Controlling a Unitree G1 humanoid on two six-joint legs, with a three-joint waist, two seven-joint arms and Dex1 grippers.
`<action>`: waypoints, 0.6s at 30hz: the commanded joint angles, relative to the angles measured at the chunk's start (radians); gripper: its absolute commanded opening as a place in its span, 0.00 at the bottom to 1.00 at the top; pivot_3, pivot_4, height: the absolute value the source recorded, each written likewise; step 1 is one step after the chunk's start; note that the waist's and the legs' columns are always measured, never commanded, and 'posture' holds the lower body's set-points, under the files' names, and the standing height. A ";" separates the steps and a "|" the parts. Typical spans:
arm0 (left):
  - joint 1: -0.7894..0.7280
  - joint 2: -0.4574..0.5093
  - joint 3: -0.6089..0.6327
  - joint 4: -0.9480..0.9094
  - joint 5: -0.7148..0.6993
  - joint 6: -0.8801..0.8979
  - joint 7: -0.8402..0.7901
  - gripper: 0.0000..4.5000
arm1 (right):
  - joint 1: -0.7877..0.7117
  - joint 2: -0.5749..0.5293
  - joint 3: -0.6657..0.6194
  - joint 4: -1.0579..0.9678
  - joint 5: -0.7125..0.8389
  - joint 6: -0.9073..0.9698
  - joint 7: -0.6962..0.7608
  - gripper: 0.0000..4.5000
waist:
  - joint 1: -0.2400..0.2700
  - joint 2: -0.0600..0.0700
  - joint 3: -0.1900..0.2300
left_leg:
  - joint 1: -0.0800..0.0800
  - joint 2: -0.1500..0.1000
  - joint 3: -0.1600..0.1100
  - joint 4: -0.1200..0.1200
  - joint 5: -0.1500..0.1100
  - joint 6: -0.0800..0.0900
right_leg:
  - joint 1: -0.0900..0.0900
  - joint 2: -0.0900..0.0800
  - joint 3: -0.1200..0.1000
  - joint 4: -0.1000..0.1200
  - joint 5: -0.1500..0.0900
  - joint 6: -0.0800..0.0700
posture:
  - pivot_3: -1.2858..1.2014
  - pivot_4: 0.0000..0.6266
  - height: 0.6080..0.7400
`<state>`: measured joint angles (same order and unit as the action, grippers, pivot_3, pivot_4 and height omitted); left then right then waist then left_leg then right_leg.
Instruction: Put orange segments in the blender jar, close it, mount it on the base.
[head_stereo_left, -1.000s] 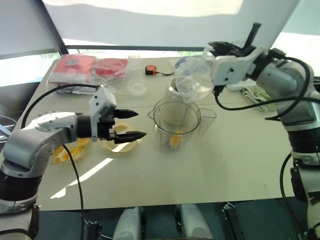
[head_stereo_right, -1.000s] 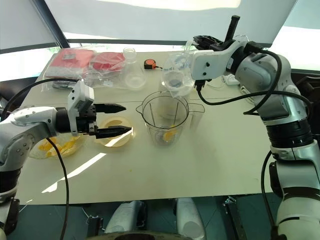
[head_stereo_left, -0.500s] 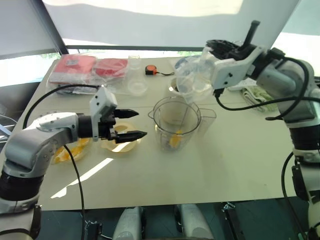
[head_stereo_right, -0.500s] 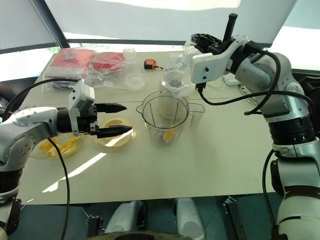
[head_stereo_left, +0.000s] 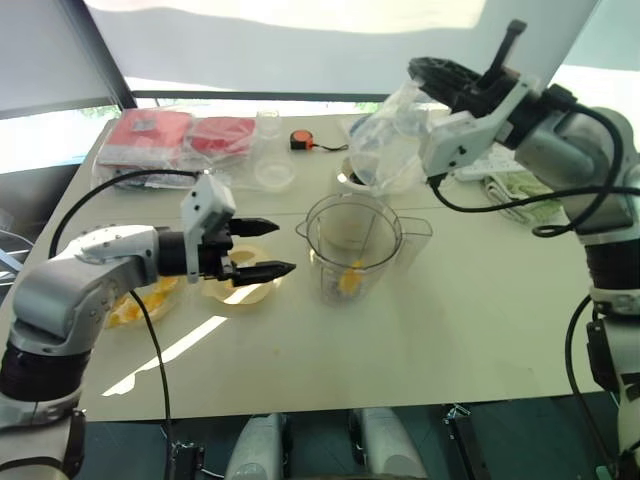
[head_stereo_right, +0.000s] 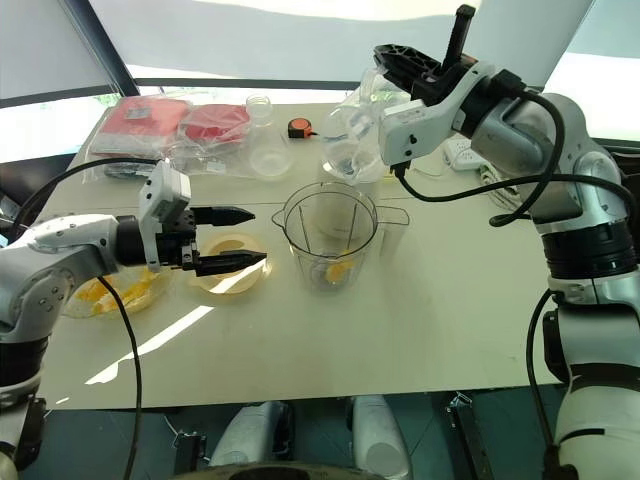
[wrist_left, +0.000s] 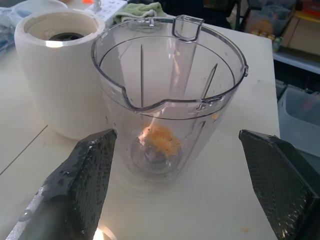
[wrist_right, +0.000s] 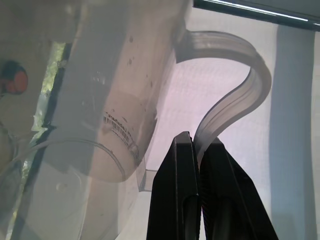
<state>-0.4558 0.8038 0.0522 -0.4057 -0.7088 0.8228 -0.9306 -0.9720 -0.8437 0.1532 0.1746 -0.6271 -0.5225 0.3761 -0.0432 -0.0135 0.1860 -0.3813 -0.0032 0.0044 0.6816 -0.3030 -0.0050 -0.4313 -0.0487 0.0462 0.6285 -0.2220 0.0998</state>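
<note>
Left gripper (head_stereo_left: 268, 248) level, jaws apart; right gripper (wrist_right: 200, 150) raised, jaws closed.

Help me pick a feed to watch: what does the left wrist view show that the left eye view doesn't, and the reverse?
Left wrist, clearer than in left eye: the black coupling in the top of the base. Left eye, not left wrist: the right hand shut on the handle of a tilted clear jug, and the yellow lid. Both: the blender jar with orange segments at its bottom, and the open left hand.

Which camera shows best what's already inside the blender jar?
The left wrist view: it looks straight through the blender jar at the orange segments by the blade. Both eye views show them as a small orange patch low inside.
</note>
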 joint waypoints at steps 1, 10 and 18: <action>-0.022 0.000 0.016 -0.005 -0.007 -0.012 0.001 0.91 | -0.049 -0.016 -0.022 -0.003 -0.006 -0.021 -0.033 0.01 | 0.000 0.000 0.000 | 0.000 0.000 0.000 0.000 0.000 0.000 | 0.000 0.000 0.000 0.000 0.000 0.000 | 0.52 0.24 1.00; -0.023 0.001 0.020 -0.006 -0.011 -0.008 0.000 0.91 | -0.035 0.009 -0.047 0.008 0.058 0.011 -0.010 0.01 | 0.000 0.000 0.000 | 0.000 0.000 0.000 0.000 0.000 0.000 | 0.000 0.000 0.000 0.000 0.000 0.000 | 0.52 0.24 1.00; -0.034 0.016 0.049 0.002 -0.033 0.004 -0.004 0.91 | 0.135 0.140 -0.222 -0.212 0.499 0.562 0.206 0.01 | 0.005 0.000 0.000 | 0.000 0.000 -0.002 0.000 0.000 0.000 | 0.001 0.000 -0.001 0.001 0.002 0.003 | 0.52 0.24 1.00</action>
<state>-0.4732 0.8059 0.0667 -0.3936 -0.7299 0.8279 -0.9322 -0.8269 -0.7081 0.0041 0.0480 -0.2135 -0.0718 0.5625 -0.0378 -0.0136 0.1859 -0.3815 -0.0032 0.0027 0.6819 -0.3030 -0.0050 -0.4306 -0.0492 0.0454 0.6292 -0.2204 0.1025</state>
